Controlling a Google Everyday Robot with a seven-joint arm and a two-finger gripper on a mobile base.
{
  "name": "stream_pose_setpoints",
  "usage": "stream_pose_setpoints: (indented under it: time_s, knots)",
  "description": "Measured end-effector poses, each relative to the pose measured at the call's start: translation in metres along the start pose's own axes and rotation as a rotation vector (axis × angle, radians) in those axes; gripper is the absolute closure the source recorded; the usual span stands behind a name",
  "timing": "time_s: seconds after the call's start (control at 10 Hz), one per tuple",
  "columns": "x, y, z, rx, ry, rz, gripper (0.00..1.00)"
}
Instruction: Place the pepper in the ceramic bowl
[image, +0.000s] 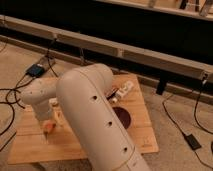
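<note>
You're at the grasp: the gripper (46, 121) sits right over the pepper (47, 128), and I cannot tell its grip. Next, lift and carry to the bowl (125, 118), well to its right.

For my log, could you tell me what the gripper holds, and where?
Cannot be told: the gripper sits directly over the pepper at the left of the wooden board; any contact is hidden.

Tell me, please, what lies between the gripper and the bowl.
The camera view shows only the white arm between the gripper, at left, and the bowl, hiding the table there.
</note>
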Motion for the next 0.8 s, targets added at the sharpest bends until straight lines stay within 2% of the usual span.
stream_pose_setpoints:
  time_s: [0.4,0.5,0.7,0.8]
  knots:
    - [-0.002,-0.006,-0.006,-0.011,-0.010,0.014,0.95]
    - [-0.002,-0.010,-0.012,-0.008,-0.017,0.016,1.00]
    - [-0.002,-0.017,-0.026,0.001,-0.031,0.001,1.00]
    - [0.000,-0.021,-0.040,-0.004,-0.040,-0.014,1.00]
